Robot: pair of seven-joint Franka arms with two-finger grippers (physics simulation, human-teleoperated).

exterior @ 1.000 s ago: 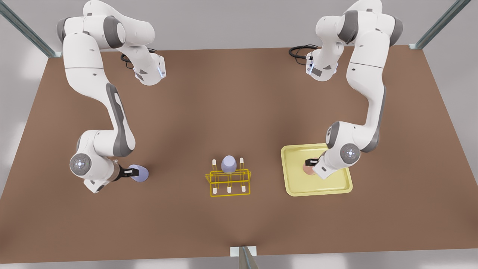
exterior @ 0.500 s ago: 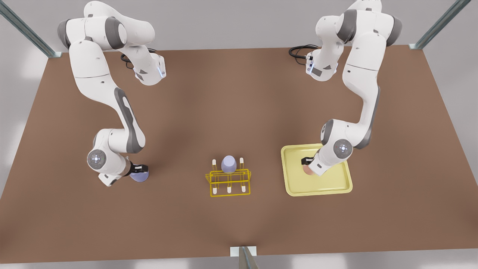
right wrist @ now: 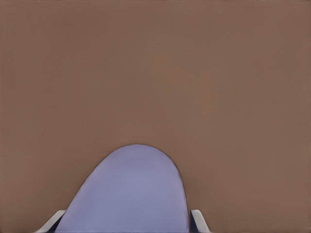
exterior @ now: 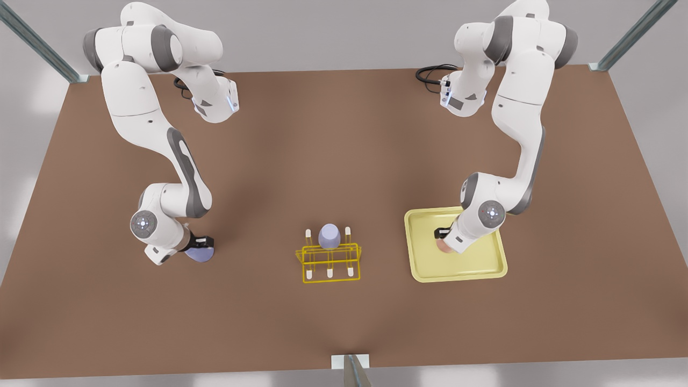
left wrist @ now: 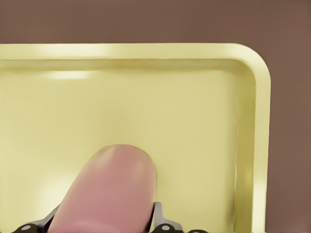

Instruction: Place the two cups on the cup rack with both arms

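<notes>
Front view: left end effector [exterior: 442, 238] clamps smooth tapered pink cup [left wrist: 104, 189] on tray [exterior: 430, 271]; right end effector [exterior: 201, 244] clamps lavender cup [right wrist: 131, 191], well apart from wire rack [exterior: 329, 262].

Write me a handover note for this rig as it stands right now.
Left gripper: over the tray, fingers either side of the pink cup; grasp not confirmed.
Right gripper: at the front view's left, fingers flanking the lavender cup on the table; grasp not confirmed.
Rack: mid-table, already carrying another lavender cup.
Done: both arms at their cups.
Left: lift both cups and set them on the rack's pegs.
</notes>
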